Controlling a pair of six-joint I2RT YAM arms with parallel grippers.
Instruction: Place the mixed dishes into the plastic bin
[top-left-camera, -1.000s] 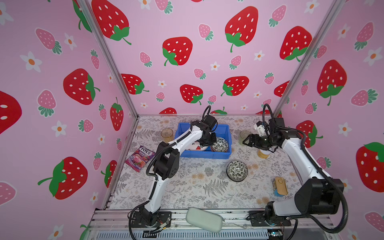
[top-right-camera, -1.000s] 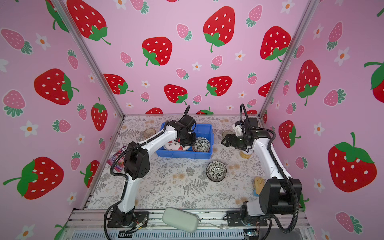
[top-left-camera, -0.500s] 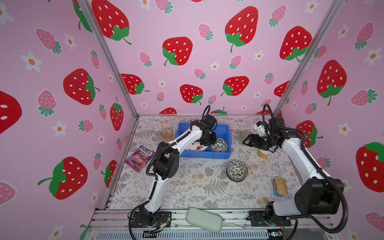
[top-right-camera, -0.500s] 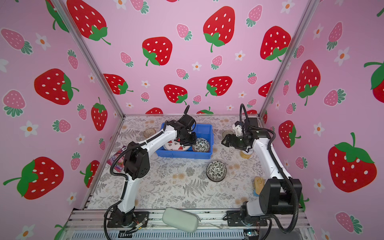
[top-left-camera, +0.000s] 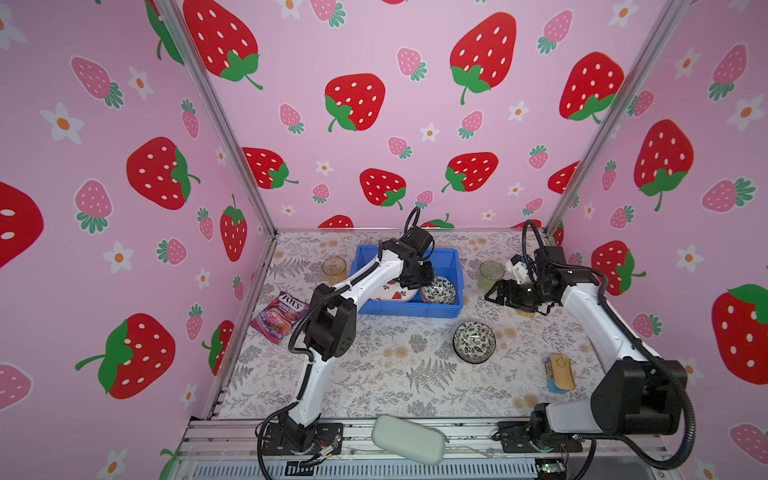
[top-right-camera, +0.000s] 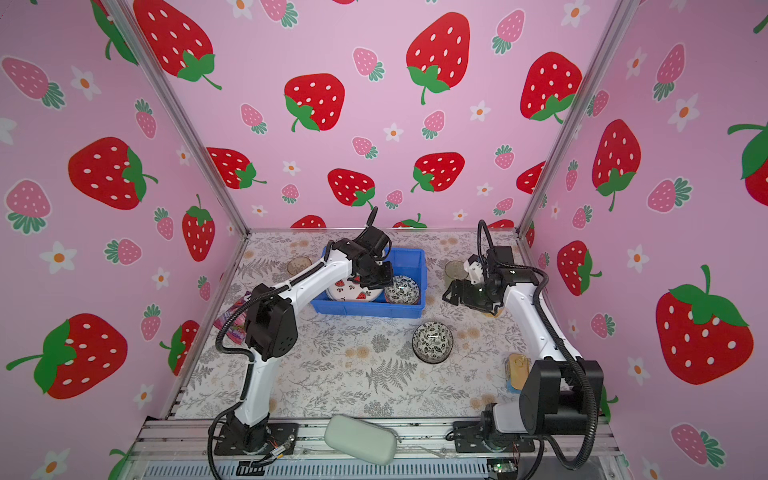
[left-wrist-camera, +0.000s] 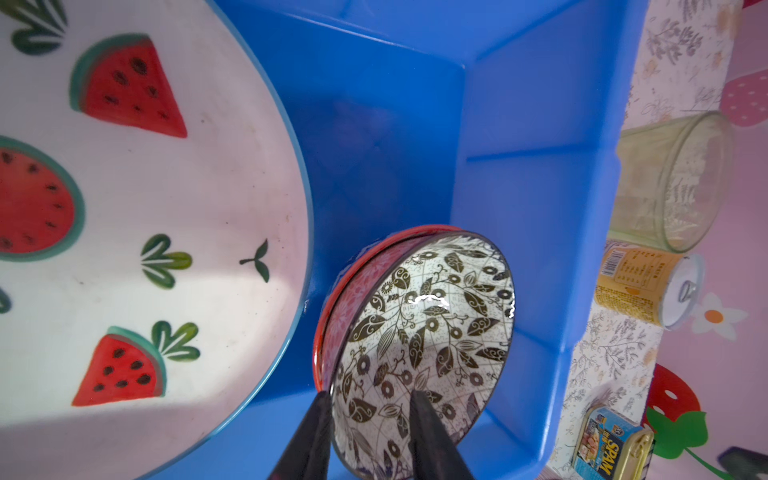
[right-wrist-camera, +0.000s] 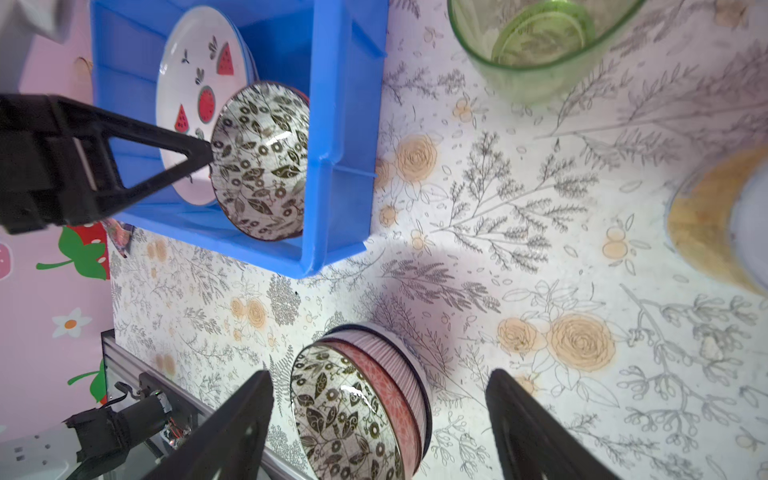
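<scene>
Floral tabletop (top-left-camera: 374, 374): bin (top-left-camera: 411, 309) holds 1 plate (left-wrist-camera: 166, 208), perhaps 2 bowls (left-wrist-camera: 419, 324); left claw (left-wrist-camera: 370, 395) narrow, right claw (right-wrist-camera: 378, 374) wide.

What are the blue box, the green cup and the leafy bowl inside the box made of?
The blue box looks like plastic: moulded ribs, a smooth and even colour, a soft shine. The green cup is probably glass, since you can see right through it. The leafy bowl is likely glazed ceramic, with bright glints on its printed inside.

Just below mid-frame in both top views, inside the plastic bin (top-left-camera: 446, 262), the left hand (left-wrist-camera: 368, 399) has eased open: its fingers (left-wrist-camera: 428, 432) now stand apart astride the black-white bowl (left-wrist-camera: 432, 316) rim, no longer pinching it.
</scene>
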